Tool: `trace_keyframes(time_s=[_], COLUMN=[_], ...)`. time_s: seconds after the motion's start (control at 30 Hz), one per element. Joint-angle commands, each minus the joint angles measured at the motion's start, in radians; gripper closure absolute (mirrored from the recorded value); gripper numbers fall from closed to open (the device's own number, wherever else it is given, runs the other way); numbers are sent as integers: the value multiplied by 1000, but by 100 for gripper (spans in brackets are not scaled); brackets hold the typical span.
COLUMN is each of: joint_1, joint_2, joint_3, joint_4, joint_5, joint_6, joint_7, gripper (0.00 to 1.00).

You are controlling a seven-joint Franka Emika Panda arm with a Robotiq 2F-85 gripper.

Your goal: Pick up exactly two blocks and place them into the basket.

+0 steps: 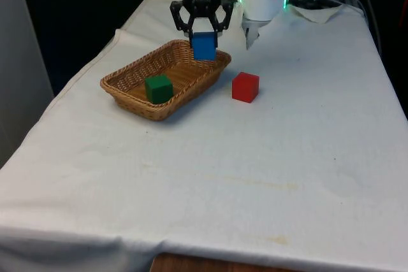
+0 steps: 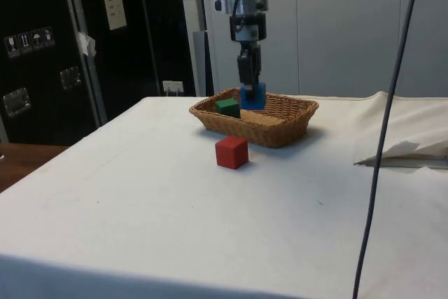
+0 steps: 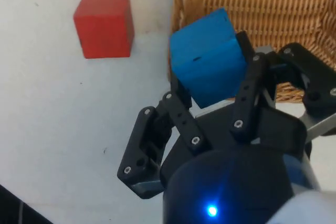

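Gripper (image 1: pixel 204 37) is clenching the blue block (image 1: pixel 204 46), hanging above the basket (image 1: pixel 127 97) rim's far end, approx 1 o'clock from the green block (image 1: pixel 158 88) lying inside. Best bet: shift further over the weave, lower, then let go so it isn't bouncing out. Count: 3 blocks, 1 basket; red block (image 1: pixel 245 86) is sitting on the cloth (image 1: pixel 255 170) at basket's 3 o'clock.

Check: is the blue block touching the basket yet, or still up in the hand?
Apart. In the side view the blue block hangs clamped in the hand, with open space between its underside and the basket floor. The green block lies inside.
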Motion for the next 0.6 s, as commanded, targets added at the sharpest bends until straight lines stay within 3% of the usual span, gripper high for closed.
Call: trace_keyframes(time_s=[0.0, 0.07, 0.1, 0.33, 0.37, 0.4, 0.57], joint_1=[-4, -6, -1, -16, -10, -18, -26], joint_2=[-10, -10, -2, 22, 20, 41, 96], joint_3=[-6, -14, -14, -45, -53, -49, -51], joint_4=[-18, -29, -19, -49, -46, -47, -37], joint_5=[5, 8, 1, 52, 28, 73, 130], joint_6=[23, 38, 24, 89, 75, 101, 129], joint_7=[-17, -30, -18, -106, -86, -129, -183], gripper=[97, 97, 97, 97, 97, 97, 97])
